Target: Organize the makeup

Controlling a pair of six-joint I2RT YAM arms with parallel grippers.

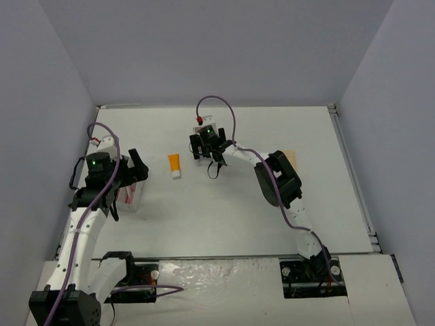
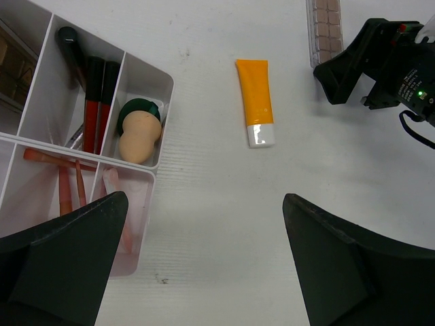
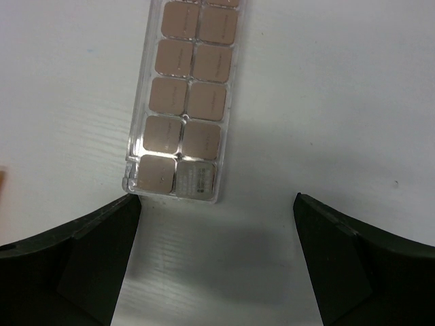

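The left gripper (image 2: 204,272), jaws wide and empty, hangs by the white translucent compartment box (image 2: 162,85); the white-capped orange tube (image 2: 255,95) lies loose on the table (image 2: 217,224) just beyond. Farther off, the right gripper (image 3: 217,272), equally wide and empty, hovers at one end of a flat clear-cased brown eyeshadow palette (image 3: 187,102), which may skid if one finger lands first.

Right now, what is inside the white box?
A beige sponge lies on a green disc, mostly covering it; dark-red sticks in the next compartment, pink sticks in a nearer one. A finger of the left tool hides the box's near corner.
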